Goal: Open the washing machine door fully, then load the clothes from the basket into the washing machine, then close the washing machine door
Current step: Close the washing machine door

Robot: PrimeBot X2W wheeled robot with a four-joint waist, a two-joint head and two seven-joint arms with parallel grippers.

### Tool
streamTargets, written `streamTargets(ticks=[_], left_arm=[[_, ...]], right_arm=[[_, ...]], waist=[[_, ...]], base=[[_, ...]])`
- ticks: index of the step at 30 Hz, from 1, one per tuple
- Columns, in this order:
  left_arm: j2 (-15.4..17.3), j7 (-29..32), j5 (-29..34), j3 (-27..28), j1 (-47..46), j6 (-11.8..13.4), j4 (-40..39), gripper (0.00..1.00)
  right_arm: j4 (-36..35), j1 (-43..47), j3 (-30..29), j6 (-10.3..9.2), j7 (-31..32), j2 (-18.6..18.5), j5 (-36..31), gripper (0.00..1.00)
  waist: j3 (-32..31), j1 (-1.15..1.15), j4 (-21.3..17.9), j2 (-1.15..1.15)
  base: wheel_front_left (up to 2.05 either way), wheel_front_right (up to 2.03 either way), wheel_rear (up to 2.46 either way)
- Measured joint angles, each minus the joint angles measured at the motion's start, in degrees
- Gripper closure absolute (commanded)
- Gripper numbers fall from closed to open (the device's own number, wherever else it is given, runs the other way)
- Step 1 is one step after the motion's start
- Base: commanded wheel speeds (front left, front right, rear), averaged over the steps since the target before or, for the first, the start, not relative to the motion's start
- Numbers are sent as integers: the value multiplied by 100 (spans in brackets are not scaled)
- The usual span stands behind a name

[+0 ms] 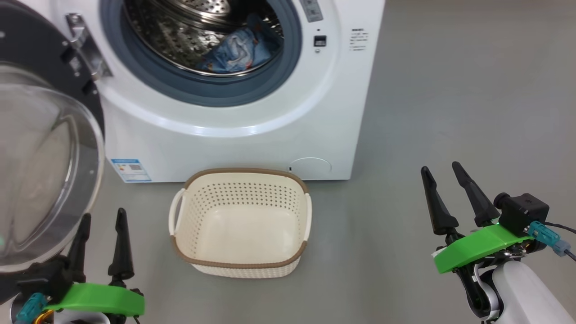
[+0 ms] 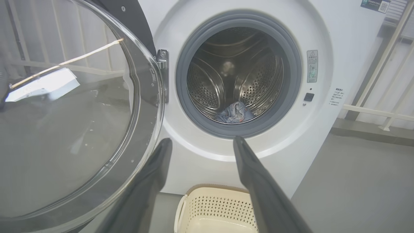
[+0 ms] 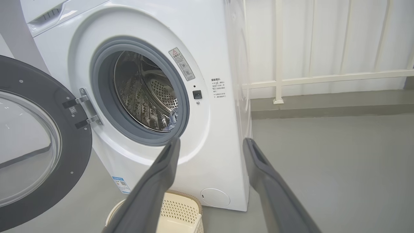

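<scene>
Left gripper (image 1: 103, 213) is open, fingers well apart, holding nothing. It sits low at the left, just under the door (image 1: 45, 157); whether a finger touches the glass can't be told. Right gripper (image 1: 440, 167) is open too, fingers spread, holding nothing and touching nothing, over bare grey floor (image 1: 450, 90) well to the right of the basket (image 1: 245, 171).

Writing: a blue sticker (image 1: 130, 169) with a QR-type square is at the washer's (image 1: 234, 135) lower left corner, text too small to read. A grey label (image 2: 312, 66) right of the opening has a warning triangle on top, the rest unreadable. A small block of black print (image 1: 358, 39) sits further right, also unreadable. A small black square (image 1: 320, 41) is below the grey label. No brand name is legible.

The door is swung wide to the left on its metal hinge (image 1: 85, 45), with a black rim and a bulging clear glass bowl. The washer is white, with a grey-blue gasket (image 1: 202, 92) and a perforated steel drum (image 1: 180, 36). The clothes (image 1: 236, 51) lie at the bottom of the drum in a crumpled light blue heap with a bit of orange. The basket stands on the floor just in front of the washer, between the grippers: cream, perforated, brown rim, side handles, its smooth bottom showing. A round cover (image 1: 310, 165) sits low on the washer front, behind the basket.
</scene>
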Motion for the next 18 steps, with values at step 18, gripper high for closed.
streamTargets(ticks=[18], left_arm=[[1,0,145,-25,28,78,101,0]], right_arm=[[57,102,48,0,0,-18,43,0]], waist=[[-106,0,792,0]], base=[[0,0,0]])
